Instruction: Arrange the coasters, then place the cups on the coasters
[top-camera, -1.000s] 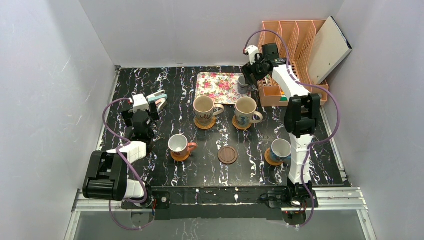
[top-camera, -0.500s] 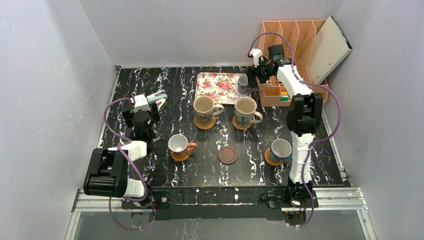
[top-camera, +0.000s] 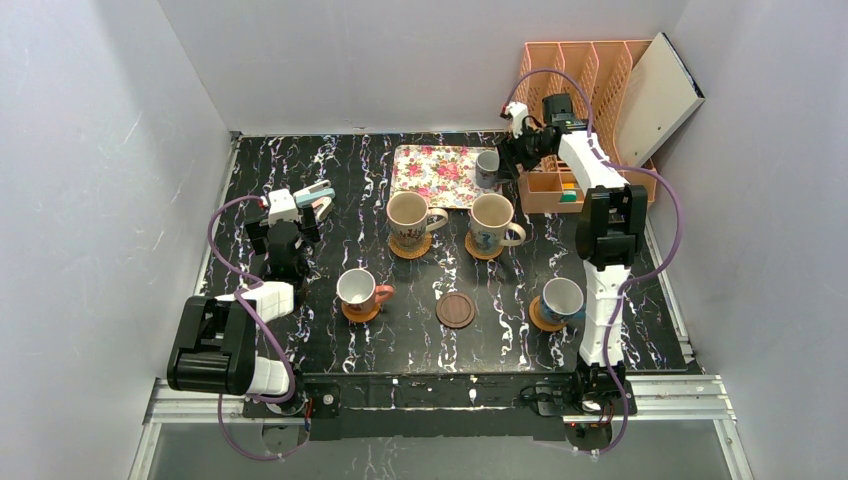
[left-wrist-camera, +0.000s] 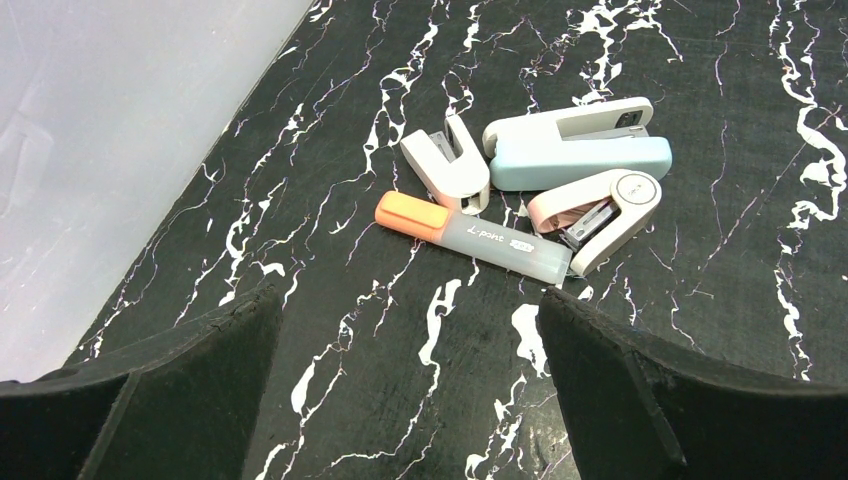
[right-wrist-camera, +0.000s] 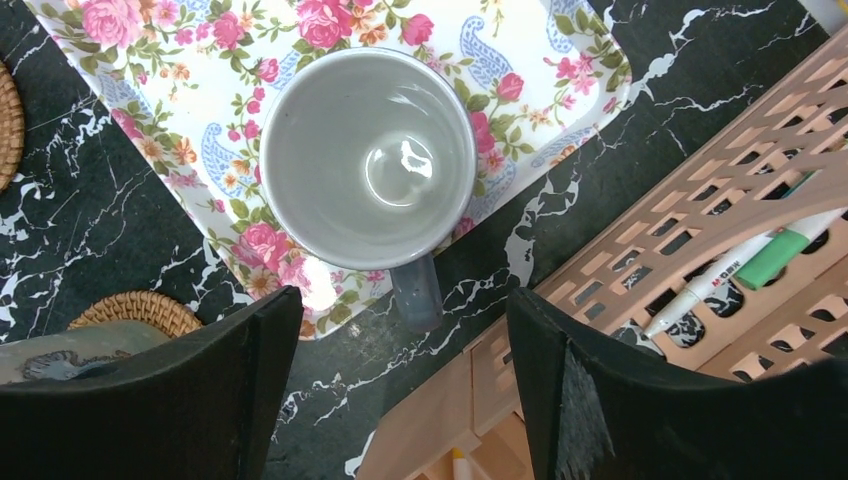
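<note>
The small whitish cup (right-wrist-camera: 367, 158) stands upright on the floral tray (right-wrist-camera: 545, 45) at the desk's far edge, while the dark wood coaster (top-camera: 456, 309) near the front edge lies uncovered. The right gripper (right-wrist-camera: 400, 330) hangs above the cup, jaws apart, gripping nothing. The left gripper (left-wrist-camera: 410, 330), jaws likewise apart, hovers by the staplers (left-wrist-camera: 570, 150) near the left edge.

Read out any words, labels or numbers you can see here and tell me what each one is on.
"L-point": on the clear barrel of the orange-capped marker; the small dark label beside it is too blurred to read.
On the white pen in the peach organizer: dark print, too small to read.
On the right-hand cream mug: a blue mark on its side, too small to read.
Nothing else legible.
</note>
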